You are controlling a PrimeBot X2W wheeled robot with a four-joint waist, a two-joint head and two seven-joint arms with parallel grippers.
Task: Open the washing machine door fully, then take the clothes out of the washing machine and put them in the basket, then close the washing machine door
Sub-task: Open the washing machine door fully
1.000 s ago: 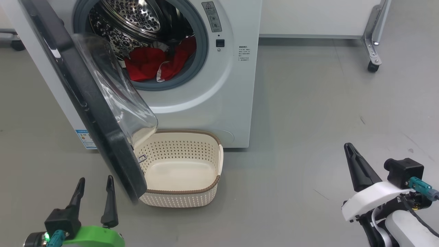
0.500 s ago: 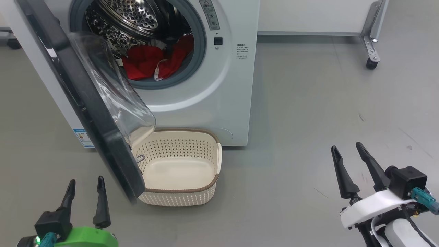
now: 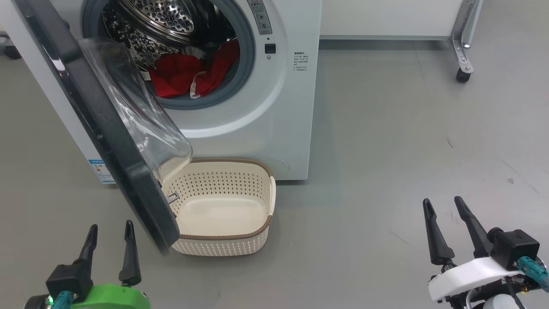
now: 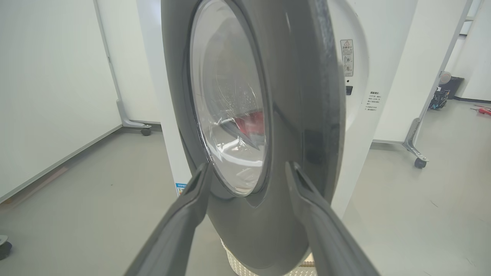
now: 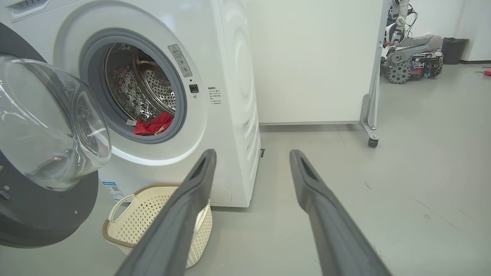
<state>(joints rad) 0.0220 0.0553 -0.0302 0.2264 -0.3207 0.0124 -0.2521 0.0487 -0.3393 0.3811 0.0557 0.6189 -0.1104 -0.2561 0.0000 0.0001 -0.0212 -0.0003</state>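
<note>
Item: washing machine (image 3: 274,111), white, front-loading, standing on a grey floor (image 3: 386,128) with its round opening faced toward the robot. Washing machine door (image 3: 112,146): swung out from the left side of the machine's front but not folded right back, seen nearly edge-on from the head. Its black rim is angled away from the front panel, and its clear glass bowl (image 3: 141,111) bulges back toward the opening and over the basket below. The door's outer face is presented to the left wrist camera. Clothes (image 3: 176,79): a crumpled red heap with a white trim stripe, lodged low in the perforated steel drum (image 3: 167,17) just behind the grey seal (image 3: 244,64). No clear long axis can be made out. Basket (image 3: 223,244): cream, perforated, brown-rimmed, set upright on the floor at the foot of the machine's front, below the opening. Its mouth is turned up, nothing is seen inside, and its longer side appears to run along the front panel. Its left part is overlapped by the door's lower edge. Left gripper (image 3: 111,224): held low just outside the door, fingers parted and nothing grasped. Right gripper (image 3: 441,199): held well out to the right of the machine's front, fingers likewise spread and nothing between them. A blue label (image 3: 99,169) is noted low on the machine, behind the door. A castered frame leg (image 3: 461,64) is noted further right.
</note>
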